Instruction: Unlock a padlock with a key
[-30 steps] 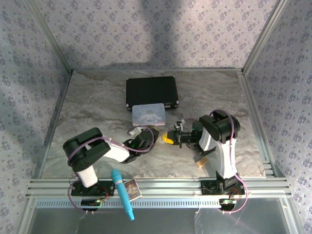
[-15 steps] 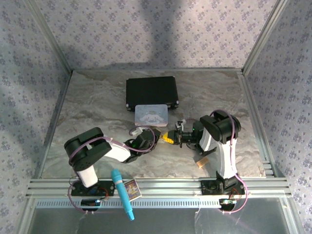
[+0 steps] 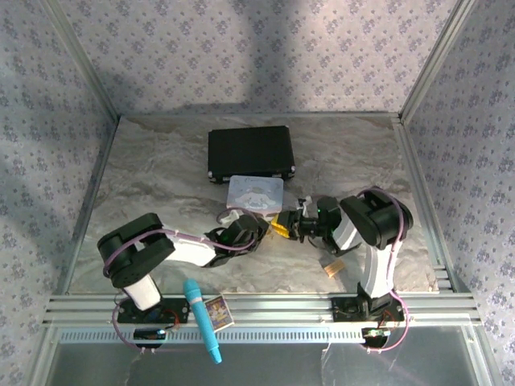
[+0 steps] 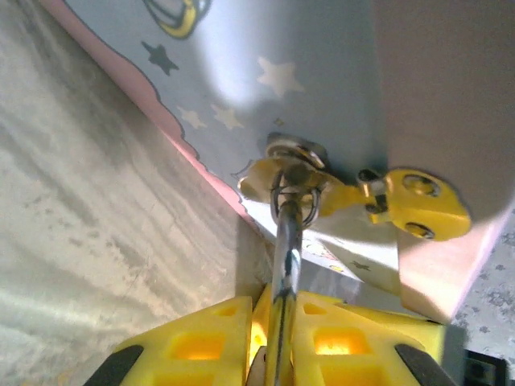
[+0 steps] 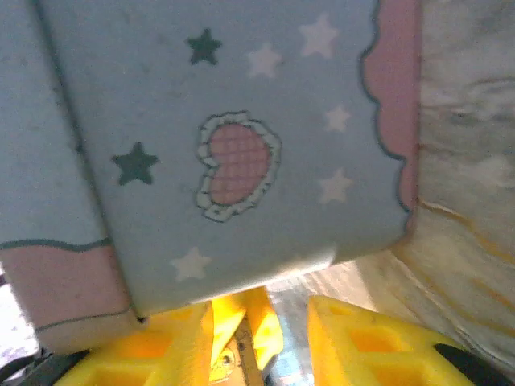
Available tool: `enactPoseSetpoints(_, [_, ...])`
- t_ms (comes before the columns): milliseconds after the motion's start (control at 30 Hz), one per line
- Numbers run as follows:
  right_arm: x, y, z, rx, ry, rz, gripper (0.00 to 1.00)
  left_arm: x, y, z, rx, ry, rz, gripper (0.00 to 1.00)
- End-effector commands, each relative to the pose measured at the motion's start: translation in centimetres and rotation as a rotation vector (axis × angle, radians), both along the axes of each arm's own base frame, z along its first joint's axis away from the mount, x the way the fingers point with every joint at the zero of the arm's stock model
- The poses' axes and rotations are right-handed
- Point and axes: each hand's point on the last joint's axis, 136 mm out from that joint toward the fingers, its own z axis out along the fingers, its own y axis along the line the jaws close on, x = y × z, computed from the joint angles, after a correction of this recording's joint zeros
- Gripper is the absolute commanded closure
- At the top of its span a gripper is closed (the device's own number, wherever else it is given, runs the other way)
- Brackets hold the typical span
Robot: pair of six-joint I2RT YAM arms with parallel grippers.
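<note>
In the left wrist view my left gripper [image 4: 278, 326] is shut on the padlock. The padlock's silvery shackle sits in the brass latch [image 4: 278, 173], which hangs at the edge of the pastel tin box [image 4: 322, 72]. One yellow finger [image 4: 418, 205] of my right gripper presses the padlock's side. From above, the left gripper [image 3: 256, 228] and right gripper [image 3: 283, 224] meet just in front of the tin [image 3: 256, 195]. The right wrist view has my right gripper [image 5: 261, 322] under the tin [image 5: 233, 145], its fingertips partly hidden.
A black case [image 3: 250, 153] lies behind the tin. A tan wooden block [image 3: 334, 268] sits by the right arm's base. A blue marker [image 3: 201, 320] and a small card [image 3: 218, 310] rest on the front rail. Metal frame rails [image 3: 241, 305] border the marble table [image 3: 161, 177].
The tin has slid right and nearer and has turned a little. Both grippers have shifted right with it, and the right arm's elbow has swung outward.
</note>
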Motion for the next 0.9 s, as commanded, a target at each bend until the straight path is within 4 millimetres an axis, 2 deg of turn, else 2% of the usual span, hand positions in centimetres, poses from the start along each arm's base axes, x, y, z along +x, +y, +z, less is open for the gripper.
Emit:
enactPoseSetpoints(0, [-2.4, -2.6, -5.4, -0.226, 0.136, -0.021, 0.6, -1.7, 0.1, -0.8, 0.05, 0.071, -0.061, 1.0])
enactPoseSetpoints(200, [-2.9, -3.7, -4.8, -0.383, 0.077, 0.024, 0.58, -1.3, 1.7, -1.6, 0.09, 0.086, -0.018, 1.0])
enactPoseSetpoints(333, [-2.7, -3.8, -3.3, -0.452, -0.013, 0.044, 0.57, -0.9, 2.1, -1.5, 0.092, 0.077, -0.007, 1.0])
enactPoseSetpoints(433, [-3.0, -4.0, -1.6, -0.658, -0.194, 0.137, 0.51, -0.8, 2.0, -1.2, 0.096, 0.074, -0.017, 1.0])
enactPoseSetpoints(500, [-3.1, -4.7, -0.2, -0.849, -0.358, 0.18, 0.44, -0.9, 2.0, -1.2, 0.113, 0.086, -0.03, 1.0])
enactPoseSetpoints(533, [-3.1, -5.1, 0.5, -0.917, -0.424, 0.187, 0.36, -1.0, 2.0, -1.3, 0.12, 0.094, -0.034, 1.0])
enactPoseSetpoints(567, [-3.1, -5.4, 1.2, -0.97, -0.496, 0.198, 0.35, -1.1, 2.0, -1.4, 0.125, 0.102, -0.039, 1.0])
enactPoseSetpoints(767, [-3.9, -4.7, 3.3, -0.977, -0.783, 0.275, 0.44, -1.4, 1.5, -1.2, 0.108, 0.124, -0.058, 1.0])
enactPoseSetpoints(867, [-4.7, -3.2, 3.8, -0.961, -0.893, 0.331, 0.45, -1.4, 1.2, -1.0, 0.101, 0.127, -0.067, 1.0])
